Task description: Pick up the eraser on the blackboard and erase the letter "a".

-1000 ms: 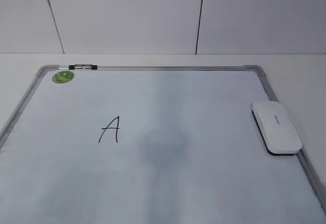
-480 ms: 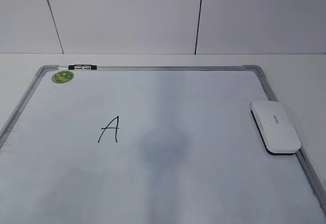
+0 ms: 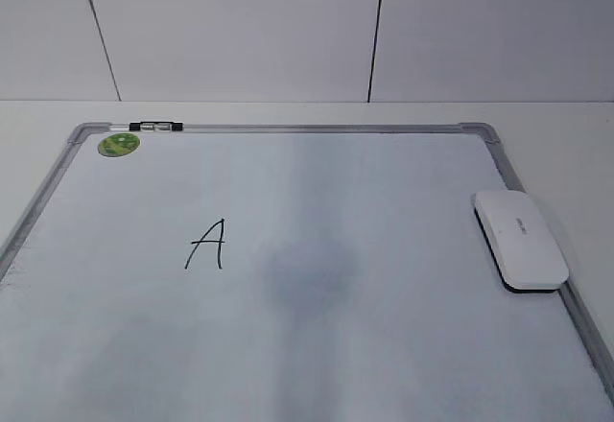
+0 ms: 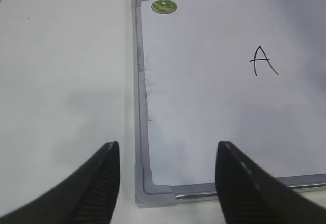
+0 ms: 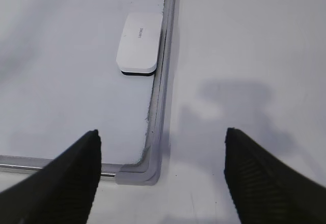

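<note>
The eraser, a white glossy block with a dark underside, lies on the right edge of the blackboard, partly on its grey frame. It also shows in the right wrist view. No lowercase "a" shows on the board; a faint grey shadow or reflection sits near the middle. Neither gripper shows in the exterior view. My left gripper is open and empty above the board's near left corner. My right gripper is open and empty above the near right corner, well short of the eraser.
An angular capital "A" is written left of the middle. A round green sticker and a small black-and-silver marker sit at the far left corner. The white table surrounds the board. A panelled wall stands behind.
</note>
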`<state>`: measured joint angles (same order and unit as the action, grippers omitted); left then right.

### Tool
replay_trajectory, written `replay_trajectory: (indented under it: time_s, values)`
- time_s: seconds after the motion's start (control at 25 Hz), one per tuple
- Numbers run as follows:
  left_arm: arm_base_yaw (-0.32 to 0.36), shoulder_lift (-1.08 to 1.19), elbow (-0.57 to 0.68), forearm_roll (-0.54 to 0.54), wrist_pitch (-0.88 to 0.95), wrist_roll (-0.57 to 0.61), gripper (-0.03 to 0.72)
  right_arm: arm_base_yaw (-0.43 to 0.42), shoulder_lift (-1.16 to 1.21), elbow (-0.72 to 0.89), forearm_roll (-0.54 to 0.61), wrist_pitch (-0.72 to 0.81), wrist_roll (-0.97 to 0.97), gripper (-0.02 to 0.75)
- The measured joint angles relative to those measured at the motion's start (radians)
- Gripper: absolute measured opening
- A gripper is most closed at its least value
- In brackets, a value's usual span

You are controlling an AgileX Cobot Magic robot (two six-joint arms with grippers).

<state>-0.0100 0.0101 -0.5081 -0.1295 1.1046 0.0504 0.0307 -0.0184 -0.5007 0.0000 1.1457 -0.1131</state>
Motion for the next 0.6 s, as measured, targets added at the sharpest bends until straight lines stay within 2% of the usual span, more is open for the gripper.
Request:
replay_trajectory:
  time_s: [0.6]
  values:
    - [0.000, 0.000, 0.000, 0.000, 0.000, 0.000, 0.442, 0.000, 0.000, 0.000, 0.000, 0.000, 0.002, 0.580]
